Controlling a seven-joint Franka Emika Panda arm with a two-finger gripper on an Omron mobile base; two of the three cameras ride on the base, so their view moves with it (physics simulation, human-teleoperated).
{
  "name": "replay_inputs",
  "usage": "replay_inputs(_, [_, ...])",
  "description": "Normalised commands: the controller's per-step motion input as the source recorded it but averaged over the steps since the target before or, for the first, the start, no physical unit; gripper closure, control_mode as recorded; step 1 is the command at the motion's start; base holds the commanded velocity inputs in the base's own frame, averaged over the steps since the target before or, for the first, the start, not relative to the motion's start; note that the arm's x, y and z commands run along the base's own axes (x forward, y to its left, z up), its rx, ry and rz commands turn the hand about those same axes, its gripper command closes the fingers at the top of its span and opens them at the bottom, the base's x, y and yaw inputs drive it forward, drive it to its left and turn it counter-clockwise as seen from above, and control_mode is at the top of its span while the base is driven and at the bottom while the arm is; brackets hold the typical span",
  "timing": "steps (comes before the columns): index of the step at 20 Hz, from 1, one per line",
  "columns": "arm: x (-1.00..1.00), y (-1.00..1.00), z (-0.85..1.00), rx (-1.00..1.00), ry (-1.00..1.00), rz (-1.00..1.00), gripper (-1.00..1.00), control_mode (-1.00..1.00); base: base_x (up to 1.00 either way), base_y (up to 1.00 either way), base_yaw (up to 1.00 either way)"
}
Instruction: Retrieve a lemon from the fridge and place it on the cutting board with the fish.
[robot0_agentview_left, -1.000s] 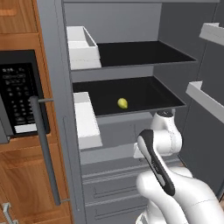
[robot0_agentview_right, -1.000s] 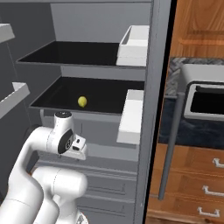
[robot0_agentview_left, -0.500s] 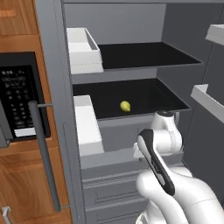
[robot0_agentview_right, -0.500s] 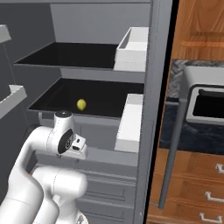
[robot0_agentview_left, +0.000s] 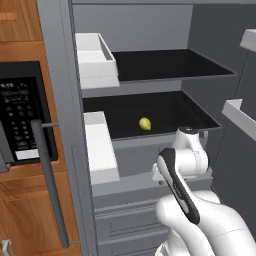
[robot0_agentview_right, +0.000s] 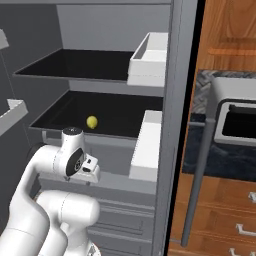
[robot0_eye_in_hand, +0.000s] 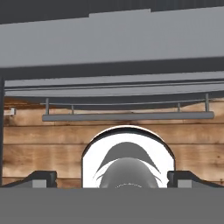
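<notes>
Sitting alone on the lower dark shelf (robot0_agentview_left: 175, 112) of the open fridge (robot0_agentview_left: 150, 65), the lemon (robot0_agentview_left: 145, 123) rests near the shelf's middle, a little back from the front edge (small and yellow-green against the black surface). From the right base view the same lemon (robot0_agentview_right: 92, 121) lies toward the left half of that shelf, just above and behind the arm's wrist. White door bins (robot0_agentview_left: 97, 57) hang on the left door, one level with the upper shelf and one beside the lemon's shelf; a matching bin (robot0_agentview_right: 147, 145) shows on the other side view. The arm's wrist is folded in front of the drawers below the shelf, well under the lemon and not touching it. In the hand view the claw (robot0_eye_in_hand: 112, 179) has its two dark fingertips (robot0_eye_in_hand: 41, 178) standing far apart, wide and holding nothing, facing a grey drawer handle (robot0_eye_in_hand: 127, 116). A black-panelled microwave (robot0_agentview_left: 22, 117) sits in the wooden cabinet left of the fridge.
</notes>
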Motion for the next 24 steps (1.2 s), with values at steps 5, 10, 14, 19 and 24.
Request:
replay_inputs(5, [0.0, 0.0, 0.0, 0.0, 0.0, 0.0, -1.0, 1.0, 0.39, -0.01, 0.01])
replay_inputs(10, [0.0, 0.0, 0.0, 0.0, 0.0, 0.0, -1.0, 1.0, 0.53, 0.0, 0.01])
replay_inputs(14, [0.0, 0.0, 0.0, 0.0, 0.0, 0.0, -1.0, 1.0, 0.39, 0.0, 0.03])
replay_inputs(19, [0.22, 0.0, 0.0, 0.0, 0.0, 0.02, -1.0, -1.0, 0.0, 0.0, 0.0])
replay_inputs(24, [0.0, 0.0, 0.02, 0.0, -0.11, 0.0, -1.0, -1.0, 0.0, 0.0, 0.0])
